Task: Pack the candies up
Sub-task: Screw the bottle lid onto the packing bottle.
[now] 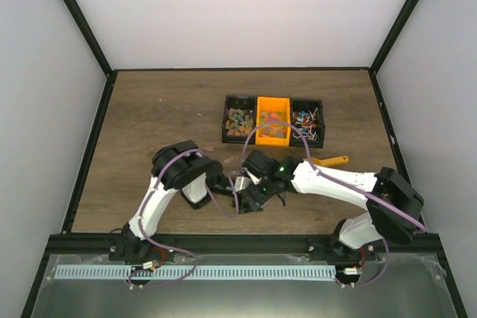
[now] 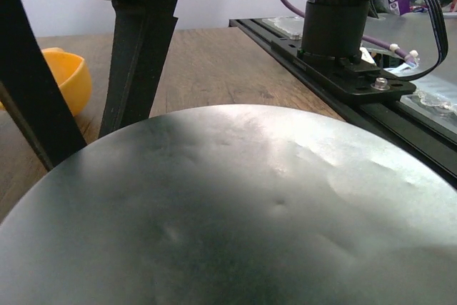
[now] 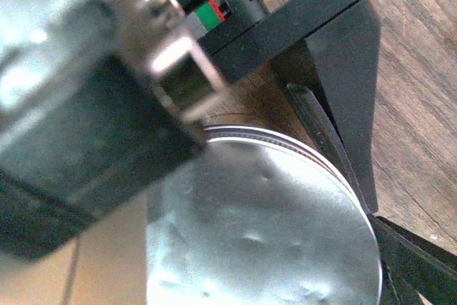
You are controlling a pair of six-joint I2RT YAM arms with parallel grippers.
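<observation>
Top view: even diffuse light from overhead, sharp, only soft short shadows under the arms (image 1: 160, 199) on the table (image 1: 149, 109); candies (image 1: 238, 121) resolve as colour specks only. Left wrist: round lid (image 2: 235, 212) shows dull sheen w/ dark patch mid-frame, bg brighter & soft. Right wrist worst: near hardware (image 3: 78, 91) top-left blown out and oof, grainy overall.

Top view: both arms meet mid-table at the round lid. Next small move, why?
Probably close the right gripper on the round metal lid, turn it briefly and let go: both the left gripper and right gripper crowd it mid-table, while the candies sit in their bins and the orange scoop lies untouched.
</observation>
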